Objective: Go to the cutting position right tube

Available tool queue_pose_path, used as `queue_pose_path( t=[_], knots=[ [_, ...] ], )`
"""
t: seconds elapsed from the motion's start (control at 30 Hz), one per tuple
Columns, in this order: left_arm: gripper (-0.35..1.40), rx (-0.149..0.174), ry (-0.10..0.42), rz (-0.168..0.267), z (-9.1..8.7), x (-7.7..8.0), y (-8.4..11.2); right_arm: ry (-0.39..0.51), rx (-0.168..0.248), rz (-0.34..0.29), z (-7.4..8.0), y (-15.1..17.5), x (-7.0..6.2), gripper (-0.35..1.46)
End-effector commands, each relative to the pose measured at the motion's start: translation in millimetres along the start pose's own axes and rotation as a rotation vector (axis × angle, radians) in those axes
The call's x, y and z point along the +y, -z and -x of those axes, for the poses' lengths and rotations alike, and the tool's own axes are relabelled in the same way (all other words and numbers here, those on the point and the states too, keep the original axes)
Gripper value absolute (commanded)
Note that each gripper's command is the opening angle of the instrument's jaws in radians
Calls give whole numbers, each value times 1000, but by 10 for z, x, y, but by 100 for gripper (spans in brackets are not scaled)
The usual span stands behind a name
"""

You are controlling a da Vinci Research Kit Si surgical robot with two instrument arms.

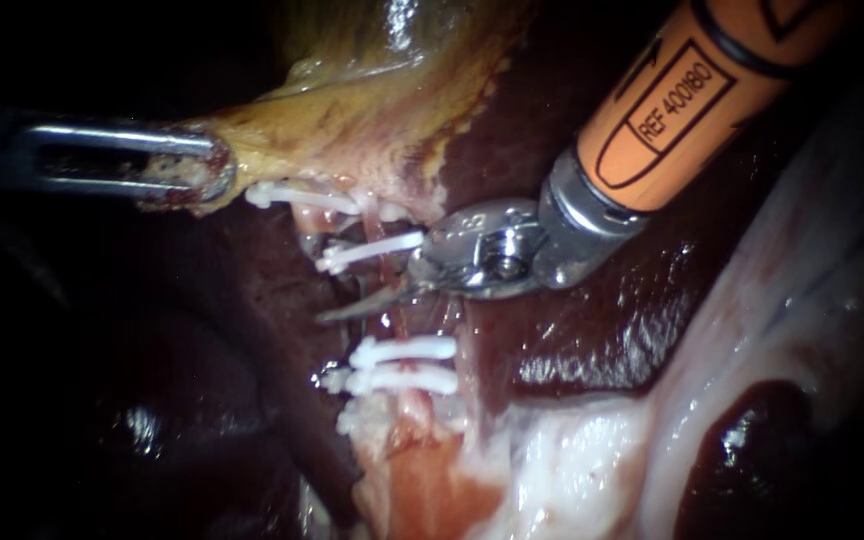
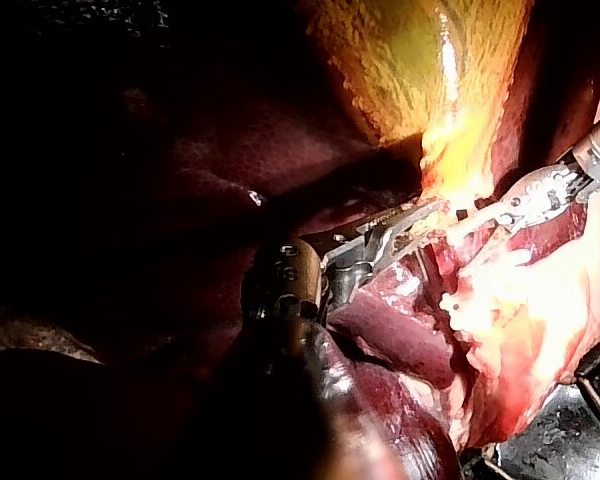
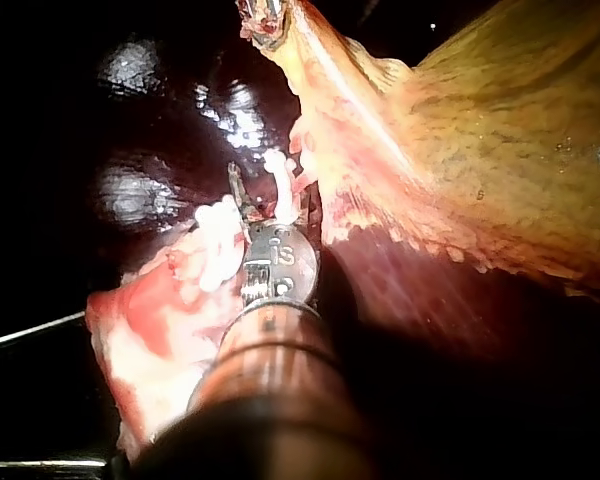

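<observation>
Pincer of left instrument (image 1: 192, 170) clamps gallbladder (image 1: 372, 110) (its edge); that of right instrument (image 1: 362, 290) gapes slightly at tube (image 1: 392, 325).

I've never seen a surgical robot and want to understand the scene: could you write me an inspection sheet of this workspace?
Surface: dark red, glossy liver lies under everything.
Job's things: thin pale pink tube carrying white plastic clips above and below a bare stretch; yellowish, glistening gallbladder stretched above.
Clutter: nothing seen.
Instruments: left instrument, slotted grey metal jaws, shut on the gallbladder's narrow end; right instrument, orange shaft, curved metal tip at the tube's bare stretch.
Cables: thin pale strand beside the tissue; cannot tell what.
Surroundings: dark; whitish tissue beside the liver.
</observation>
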Motion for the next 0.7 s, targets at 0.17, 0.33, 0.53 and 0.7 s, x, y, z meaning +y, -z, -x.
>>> queue_pose_path(
  t=[0.17, 0.33, 0.53, 0.7],
  knots=[
    [-35, 0, 0, 0, 0, 0, 0, -5, 36, -47, -4, -1, -7, 142],
    [-35, 0, 0, 0, 0, 0, 0, -25, 69, -117, -12, 1, -24, 142],
    [-35, 0, 0, 0, 0, 0, 1, -36, 111, -183, -26, 2, -41, 142],
    [-35, 0, 0, 0, 1, 0, 1, -47, 131, -239, -36, 7, -52, 142]
  ],
)
